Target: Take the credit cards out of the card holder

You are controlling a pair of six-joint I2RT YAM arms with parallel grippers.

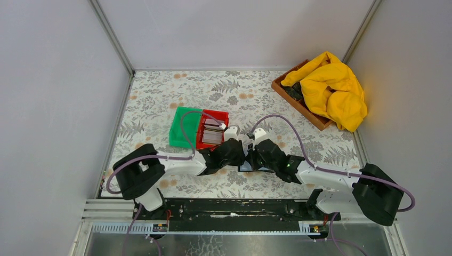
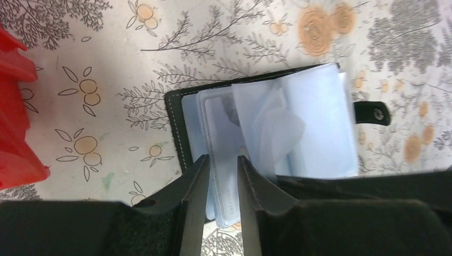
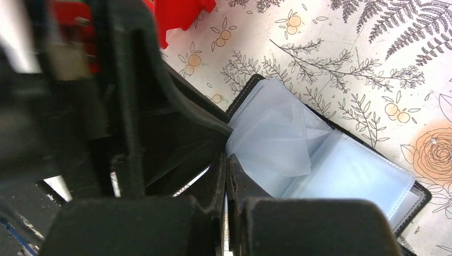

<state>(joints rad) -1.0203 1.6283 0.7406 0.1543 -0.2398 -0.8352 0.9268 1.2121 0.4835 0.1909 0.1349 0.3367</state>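
Left gripper (image 2: 223,158), slightly apart, straddles a card (image 2: 218,125) in the holder (image 2: 173,122). Right gripper (image 3: 226,158) is pressed together against the sleeves (image 3: 277,138).

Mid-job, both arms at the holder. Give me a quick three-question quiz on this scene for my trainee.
1. True or false: the card holder lies closed on the table.
2. The stack of cards sits: A) in the green bin, B) in the red bin, C) on the table.
3. Fill in: the yellow cloth is draped over the ___ tray.
Key: 1 false; 2 B; 3 wooden.
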